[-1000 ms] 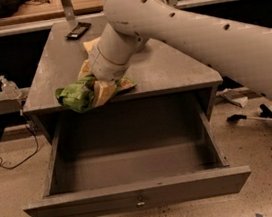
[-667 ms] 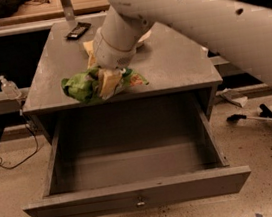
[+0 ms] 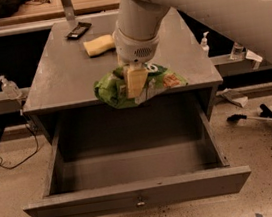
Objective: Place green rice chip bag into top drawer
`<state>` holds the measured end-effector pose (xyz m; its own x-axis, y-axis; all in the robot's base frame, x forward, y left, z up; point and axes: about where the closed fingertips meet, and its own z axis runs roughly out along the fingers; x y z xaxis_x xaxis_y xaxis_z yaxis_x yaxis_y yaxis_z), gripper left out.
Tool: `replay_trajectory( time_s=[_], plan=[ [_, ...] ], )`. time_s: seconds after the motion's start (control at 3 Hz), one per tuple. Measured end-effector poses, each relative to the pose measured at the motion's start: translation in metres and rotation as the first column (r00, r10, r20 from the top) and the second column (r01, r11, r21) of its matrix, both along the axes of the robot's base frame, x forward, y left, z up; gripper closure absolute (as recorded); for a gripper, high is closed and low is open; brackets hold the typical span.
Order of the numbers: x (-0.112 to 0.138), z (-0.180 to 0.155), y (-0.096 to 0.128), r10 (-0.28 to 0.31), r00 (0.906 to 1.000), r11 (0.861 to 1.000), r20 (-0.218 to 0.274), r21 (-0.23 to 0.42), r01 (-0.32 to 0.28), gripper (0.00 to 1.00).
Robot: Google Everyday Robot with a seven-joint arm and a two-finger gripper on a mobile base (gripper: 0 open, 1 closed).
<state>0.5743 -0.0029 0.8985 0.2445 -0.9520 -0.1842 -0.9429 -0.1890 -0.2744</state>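
Speckled beige floor runs along the bottom of your frame. On it the wide grey metal top drawer (image 3: 139, 201) stands pulled open, small knob centred on its front panel. Above the drawer's back, at the front edge of the grey worktop (image 3: 57, 86), your end effector (image 3: 136, 81) is clamped on the crumpled bright green rice chip bag (image 3: 108, 91) at frame centre. Farther back lie a yellow sponge (image 3: 99, 45) and a flat black device (image 3: 78, 30).

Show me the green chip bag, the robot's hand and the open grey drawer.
crumpled green foil chip bag (image 3: 109, 90): camera view, its left bulge.
wide grey metal drawer (image 3: 89, 204): camera view, front panel.
robot's hand (image 3: 136, 86): camera view, fingertips, gripping the bag above the drawer's rear.
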Motion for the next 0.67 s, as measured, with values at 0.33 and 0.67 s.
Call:
replay_trajectory(
  time_s=[0.33, 0.67],
  plan=[
    [-0.038, -0.050, -0.020, -0.104, 0.9849, 0.995, -0.138, -0.013, 0.103, 1.00],
    [-0.056, -0.089, -0.029, -0.183, 0.9617, 0.971, -0.204, 0.117, 0.209, 1.00]
  ],
)
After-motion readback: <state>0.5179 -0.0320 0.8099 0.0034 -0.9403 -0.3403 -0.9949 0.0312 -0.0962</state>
